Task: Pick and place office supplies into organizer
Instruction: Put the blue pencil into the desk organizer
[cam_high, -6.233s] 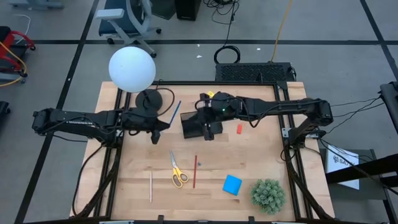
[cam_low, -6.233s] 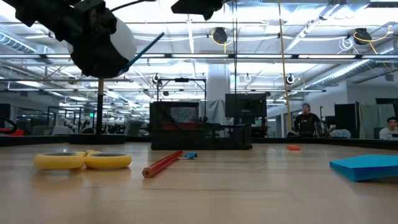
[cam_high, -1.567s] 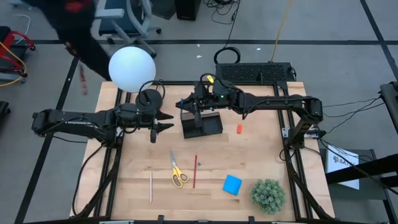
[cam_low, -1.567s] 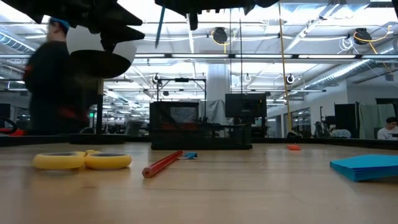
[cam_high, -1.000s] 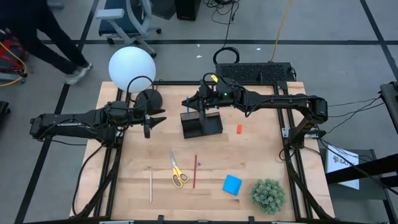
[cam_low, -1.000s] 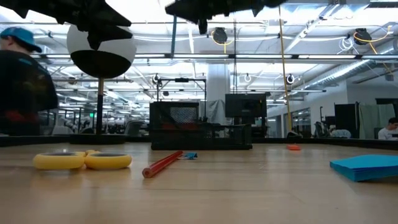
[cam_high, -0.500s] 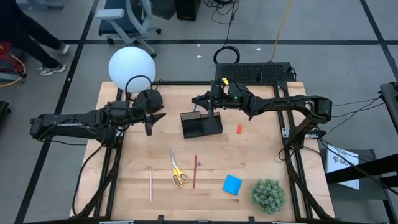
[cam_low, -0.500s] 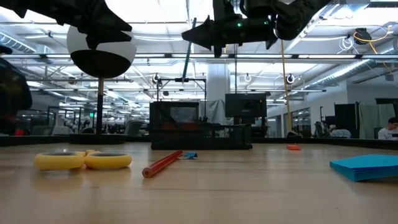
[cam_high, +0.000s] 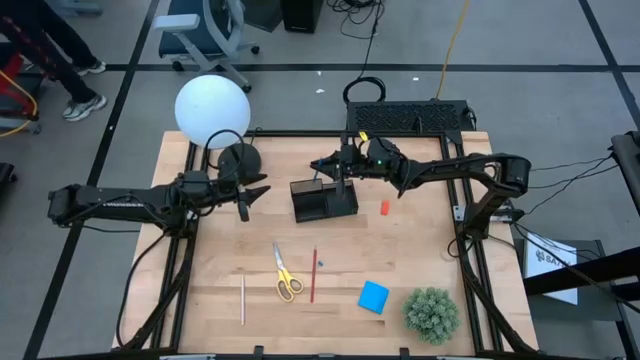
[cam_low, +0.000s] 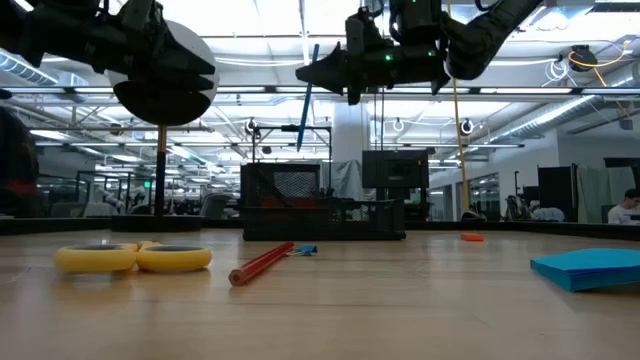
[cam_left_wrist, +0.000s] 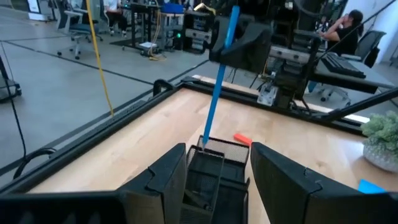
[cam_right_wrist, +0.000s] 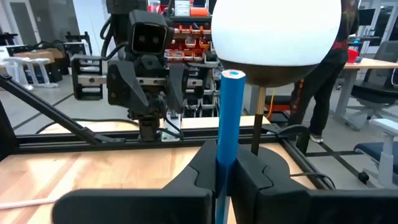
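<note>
Pencil (cam_right_wrist: 231, 134), blue, light and stiff, stands clamped mid-shaft in the right gripper (cam_right_wrist: 227, 163) above the organizer (cam_high: 323, 202) at frame centre; left gripper (cam_left_wrist: 214, 165) waits open, empty.

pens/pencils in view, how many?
3, unless some are hidden inside the organizer: blue pen upright in the right hand over the organizer, red one beside the scissors, pale one left of them.

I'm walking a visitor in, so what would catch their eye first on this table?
Likely the right gripper holding a blue pencil upright, its tip at the black organizer mid-table. Then the big white globe lamp at the far left corner, with the open left gripper beside its base.
</note>
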